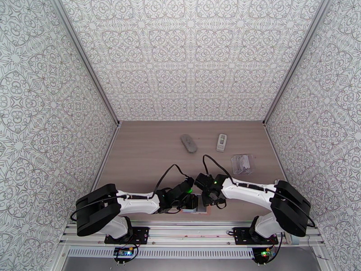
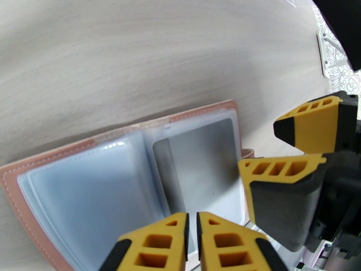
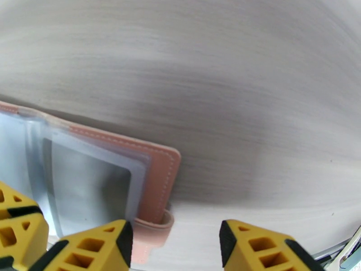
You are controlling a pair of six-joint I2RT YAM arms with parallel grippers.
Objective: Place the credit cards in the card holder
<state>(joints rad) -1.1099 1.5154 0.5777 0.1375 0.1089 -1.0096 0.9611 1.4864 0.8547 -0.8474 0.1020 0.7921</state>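
Open on the table [image 2: 113,50] lies the card holder [image 2: 189,114], spread across the lower left and centre of the left wrist view with its pink stitched rim outward and its clear sleeves facing up; the left page looks unfilled. A blue-grey card [image 2: 203,172], darker along its left edge, is seen inside the right-page sleeve and is judged fully seated. At bottom centre the left gripper [image 2: 192,222] is drawn down to a thin slit over that page's lower edge; whether a sleeve leaf is nipped there cannot be told. In the right wrist view the right gripper [image 3: 176,231] stands moderately wide at the bottom edge, with the holder's right rim and strap between its jaws, beside the left jaw, and bare wood in the rest of the gap. In the top view, at centre right and well apart from the arms, a grey oblong [image 1: 188,143], a small pale rectangle [image 1: 221,142] and a clear stand [image 1: 241,163] are noted; whether any of these is a card cannot be made out. The step is judged to be finishing one insertion and clearing for the next card. The holder should be kept pinned flat by the left claw, and the right claw lifted straight off so the strap is not caught. The next card is best led in by a corner, square to the sleeve mouth.
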